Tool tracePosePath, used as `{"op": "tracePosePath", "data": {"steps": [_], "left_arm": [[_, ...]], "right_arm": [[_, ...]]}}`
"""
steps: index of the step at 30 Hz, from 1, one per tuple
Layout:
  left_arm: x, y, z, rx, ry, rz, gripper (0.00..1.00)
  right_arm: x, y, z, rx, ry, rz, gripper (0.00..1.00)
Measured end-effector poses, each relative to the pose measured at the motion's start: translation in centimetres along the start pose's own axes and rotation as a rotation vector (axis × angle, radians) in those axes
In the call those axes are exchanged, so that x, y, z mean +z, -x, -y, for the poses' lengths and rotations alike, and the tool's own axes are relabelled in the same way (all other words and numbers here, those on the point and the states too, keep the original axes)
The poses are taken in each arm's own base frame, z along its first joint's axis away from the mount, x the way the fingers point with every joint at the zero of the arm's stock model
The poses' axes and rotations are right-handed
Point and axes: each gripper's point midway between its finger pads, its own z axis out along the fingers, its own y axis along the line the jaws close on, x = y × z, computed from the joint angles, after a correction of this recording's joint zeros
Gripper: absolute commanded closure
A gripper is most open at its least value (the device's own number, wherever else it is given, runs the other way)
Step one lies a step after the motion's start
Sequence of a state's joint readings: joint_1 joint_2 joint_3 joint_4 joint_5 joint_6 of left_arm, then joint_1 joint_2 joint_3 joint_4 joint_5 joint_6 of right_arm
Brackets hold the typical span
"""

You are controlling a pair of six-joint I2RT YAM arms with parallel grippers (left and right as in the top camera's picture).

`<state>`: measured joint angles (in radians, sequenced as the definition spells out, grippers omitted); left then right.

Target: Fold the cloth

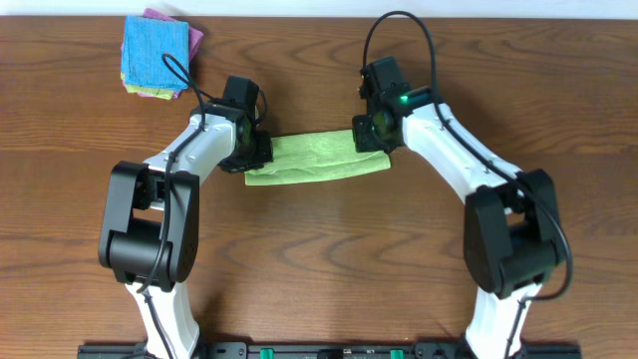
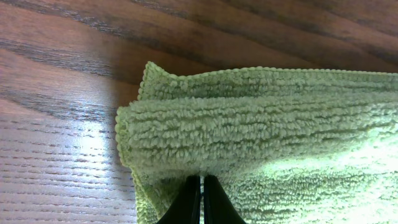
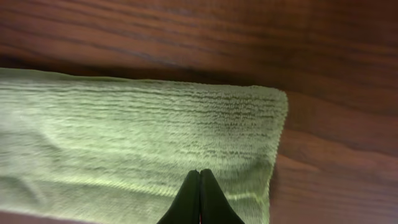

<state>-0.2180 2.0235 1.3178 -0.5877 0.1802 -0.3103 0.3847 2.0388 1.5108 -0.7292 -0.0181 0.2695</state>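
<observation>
Since the lime-green microfibre cloth [image 1: 314, 160] already lies doubled into a long, narrow band, the two arms meet it at its short ends, where a further fold would have to start. It rests on the brown wood-grain table [image 1: 319, 269] with its right end lifted by the right gripper, just above the middle of the overhead frame. The left gripper [image 1: 257, 150] is over the end toward the frame's left and the right gripper [image 1: 371, 135] over the end toward the right.

Both pairs of jaws are closed, tip against tip. In each wrist view the dark tips sit low in the frame, over the fabric. No cloth shows between them, so I cannot tell whether the left one has pinched a layer as the right one has (a thin edge could be hidden under the tips). Working from the ends looks sensible: one end could be carried over to the other.

The band's long axis runs left to right across the overhead view, its right end slightly higher and its middle bowed a little downward. A stack of small square cloths [image 1: 155, 55], blue on top, sits well apart in the upper left.
</observation>
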Motion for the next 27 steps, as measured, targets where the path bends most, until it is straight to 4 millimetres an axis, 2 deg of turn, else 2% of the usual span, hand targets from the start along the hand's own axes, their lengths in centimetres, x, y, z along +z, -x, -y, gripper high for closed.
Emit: {"op": "tracePosePath", "data": {"steps": [6,7,11,18,24,27], "left_arm": [[0.0,0.0,0.0,0.000,0.000,-0.001,0.94],[0.0,0.0,0.0,-0.001,0.000,-0.001,0.94],[0.0,-0.1,-0.1,-0.001,0.002,-0.005,0.94],[-0.2,-1.2,-0.4,-0.008,0.017,-0.051,0.94],[-0.2,-1.3,-0.4,-0.008,0.018,-0.055,0.94],[-0.2,-1.2,-0.4,-0.008,0.018,-0.054,0.94]], "right_arm": [[3.6,-2.3,0.8,0.001,-0.037,-0.104,0.98],[3.7,-2.4,0.9,0.001,-0.039,-0.113,0.98],[3.4,-3.4,1.1,0.002,-0.052,-0.157,0.99],[2.5,-6.8,1.6,-0.007,-0.088,-0.298,0.98],[2.1,-7.0,1.6,-0.007,-0.090,-0.304,0.99],[0.4,-6.3,1.4,-0.008,-0.082,-0.263,0.98]]}}
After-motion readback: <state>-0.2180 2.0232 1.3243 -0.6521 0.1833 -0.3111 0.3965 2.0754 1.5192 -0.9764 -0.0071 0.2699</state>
